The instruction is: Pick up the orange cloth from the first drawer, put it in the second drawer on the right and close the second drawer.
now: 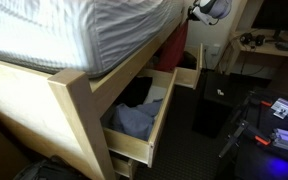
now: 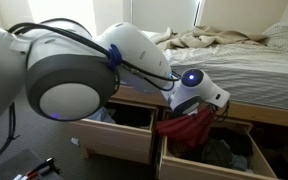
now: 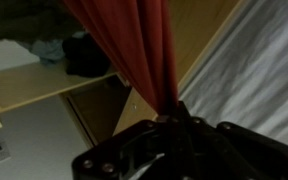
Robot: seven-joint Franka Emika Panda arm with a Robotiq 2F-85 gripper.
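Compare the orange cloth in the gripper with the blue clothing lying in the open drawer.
The orange cloth is reddish-orange; the blue clothing is pale blue. The orange cloth hangs stretched from the shut gripper; the blue clothing lies crumpled in a drawer. Both are soft fabric.

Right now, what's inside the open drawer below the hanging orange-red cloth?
Crumpled grey-dark clothes lie in the light wooden drawer. The orange-red cloth in the gripper hides its left part.

The orange-red cloth hung bunched and suspended over an open drawer. The adjacent drawer also stood open.
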